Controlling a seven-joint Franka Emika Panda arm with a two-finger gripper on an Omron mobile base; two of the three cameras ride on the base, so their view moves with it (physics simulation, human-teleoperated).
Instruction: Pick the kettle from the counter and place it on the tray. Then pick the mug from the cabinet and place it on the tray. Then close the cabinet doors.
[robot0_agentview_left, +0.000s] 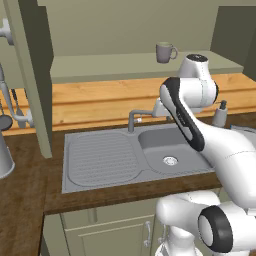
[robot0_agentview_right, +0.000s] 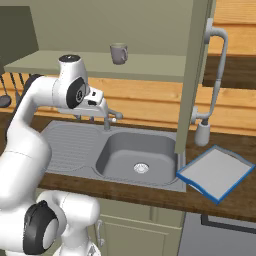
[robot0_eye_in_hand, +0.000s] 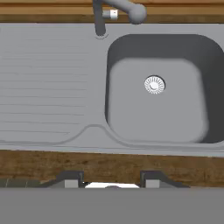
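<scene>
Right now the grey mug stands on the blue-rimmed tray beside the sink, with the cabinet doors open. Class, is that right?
Not quite. The mug stands on the cabinet shelf, as the right base view shows. The tray beside the sink is bare, and the cabinet doors are open.

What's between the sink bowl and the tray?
In the right base view, the open cabinet door hangs between the sink bowl and the tray, above a strip of brown counter.

The left base view looks forward and down from behind the arm's left, with the sink (robot0_agentview_left: 150, 152) at mid-distance; the right base view faces that sink (robot0_agentview_right: 132, 155) from the opposite rear corner. Both share the sink, the faucet (robot0_agentview_left: 137, 117) behind it and the mug (robot0_agentview_right: 119, 53) above it. The hand view looks straight down, close over the sink (robot0_eye_in_hand: 157, 92).
</scene>
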